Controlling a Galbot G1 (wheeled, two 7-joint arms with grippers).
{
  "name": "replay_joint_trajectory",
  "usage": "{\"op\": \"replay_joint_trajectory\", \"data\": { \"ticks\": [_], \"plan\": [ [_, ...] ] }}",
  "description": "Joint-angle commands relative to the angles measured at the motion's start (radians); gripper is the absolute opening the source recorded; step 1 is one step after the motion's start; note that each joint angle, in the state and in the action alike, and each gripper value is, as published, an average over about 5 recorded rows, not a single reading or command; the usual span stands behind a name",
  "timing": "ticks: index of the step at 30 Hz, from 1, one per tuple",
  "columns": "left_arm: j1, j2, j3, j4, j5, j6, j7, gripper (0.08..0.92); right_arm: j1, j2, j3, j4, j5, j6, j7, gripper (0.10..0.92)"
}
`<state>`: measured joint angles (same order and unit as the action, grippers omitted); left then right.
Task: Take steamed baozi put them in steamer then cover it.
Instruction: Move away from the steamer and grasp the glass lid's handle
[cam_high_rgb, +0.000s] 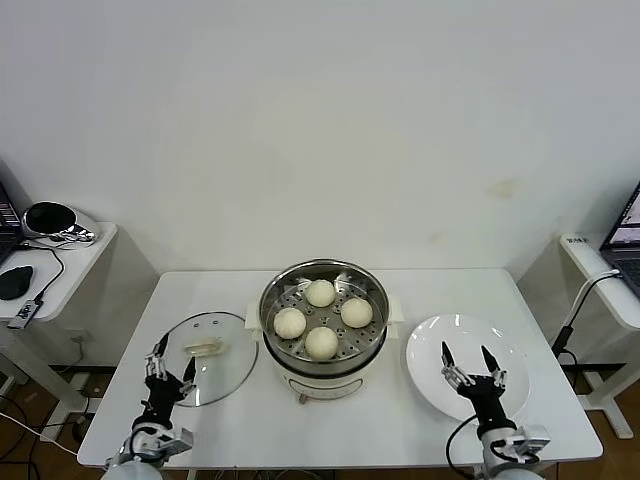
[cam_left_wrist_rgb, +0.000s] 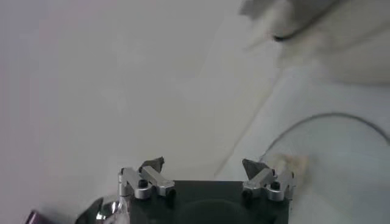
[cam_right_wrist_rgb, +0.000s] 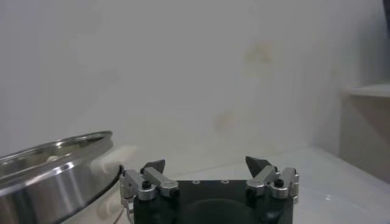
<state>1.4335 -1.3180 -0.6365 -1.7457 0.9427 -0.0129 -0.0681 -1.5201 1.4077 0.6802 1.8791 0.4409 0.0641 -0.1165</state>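
Observation:
Several cream-white baozi (cam_high_rgb: 321, 293) sit on the perforated tray inside the shiny steel steamer (cam_high_rgb: 275, 292) at the table's middle. Its glass lid (cam_high_rgb: 228, 375) with a cream handle (cam_high_rgb: 204, 349) lies flat on the table to the left of the steamer. My left gripper (cam_high_rgb: 171, 356) is open and empty near the lid's front left edge; it shows in the left wrist view (cam_left_wrist_rgb: 203, 164). My right gripper (cam_high_rgb: 466, 354) is open and empty over the white plate (cam_high_rgb: 430, 355). The right wrist view shows it (cam_right_wrist_rgb: 207, 163) with the steamer's rim (cam_right_wrist_rgb: 55, 159) to one side.
The white table (cam_high_rgb: 350, 430) holds the lid, steamer and plate. A side table with a black helmet-like object (cam_high_rgb: 50, 218) and a mouse (cam_high_rgb: 14, 282) stands at far left. A shelf with a laptop (cam_high_rgb: 625, 240) stands at far right. A white wall is behind.

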Motion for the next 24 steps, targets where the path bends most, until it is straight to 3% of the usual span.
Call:
{"op": "replay_joint_trajectory", "data": {
  "ticks": [1,10,24],
  "plan": [
    [-0.057,-0.017,0.049,0.124,0.291,0.118,-0.101,0.823,-0.024,0.032,0.005,0.000,-0.013,0.013,0.001,0.823],
    [-0.111,-0.022,0.063,0.155,0.297,0.149,-0.055,0.823,-0.021,0.051,0.001,-0.015,-0.025,0.023,-0.003,0.823],
    [-0.204,-0.045,0.087,0.230,0.313,0.174,-0.060,0.823,-0.041,0.070,-0.002,-0.027,-0.044,0.042,-0.008,0.823]
  ]
}}
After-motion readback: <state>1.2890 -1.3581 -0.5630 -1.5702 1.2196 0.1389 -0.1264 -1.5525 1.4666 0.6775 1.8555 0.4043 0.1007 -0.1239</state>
